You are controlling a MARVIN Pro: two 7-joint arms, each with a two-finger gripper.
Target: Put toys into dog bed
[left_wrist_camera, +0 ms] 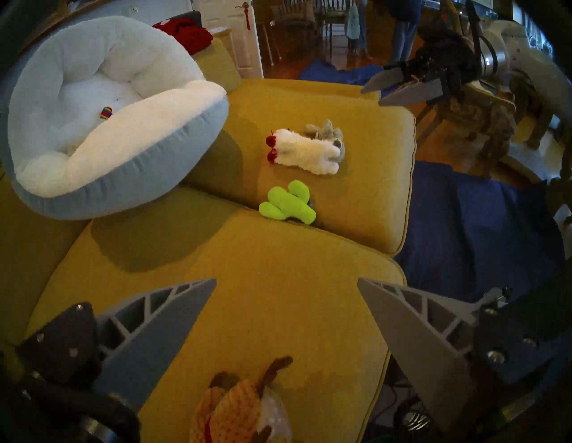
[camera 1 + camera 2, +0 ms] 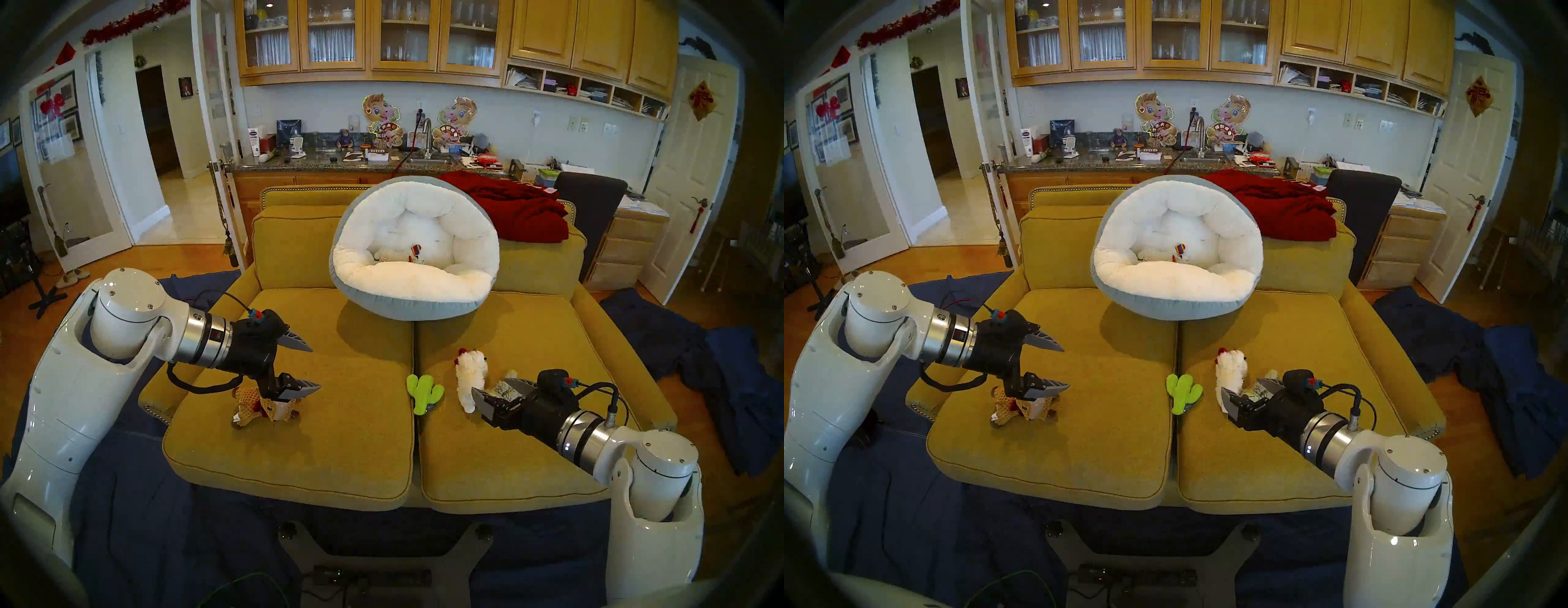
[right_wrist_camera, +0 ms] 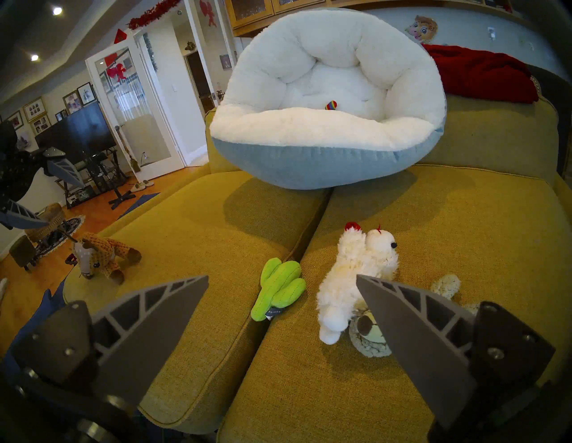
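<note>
Mustard sofa (image 2: pixel 339 446): my left gripper (image 2: pixel 305 365), jaws apart and empty, hangs above the knitted reindeer (image 2: pixel 271 407); next, descend, clamp, carry to dog bed (image 2: pixel 413 278).

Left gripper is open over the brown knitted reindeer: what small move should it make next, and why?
Probably lower the left gripper a little further onto the brown knitted reindeer, then close. Its jaws stand wide open and empty, with the toy lying on the sofa cushion just beneath them. Only the small white-and-rainbow toy is in the dog bed, so the reindeer is the nearest toy to take.
</note>
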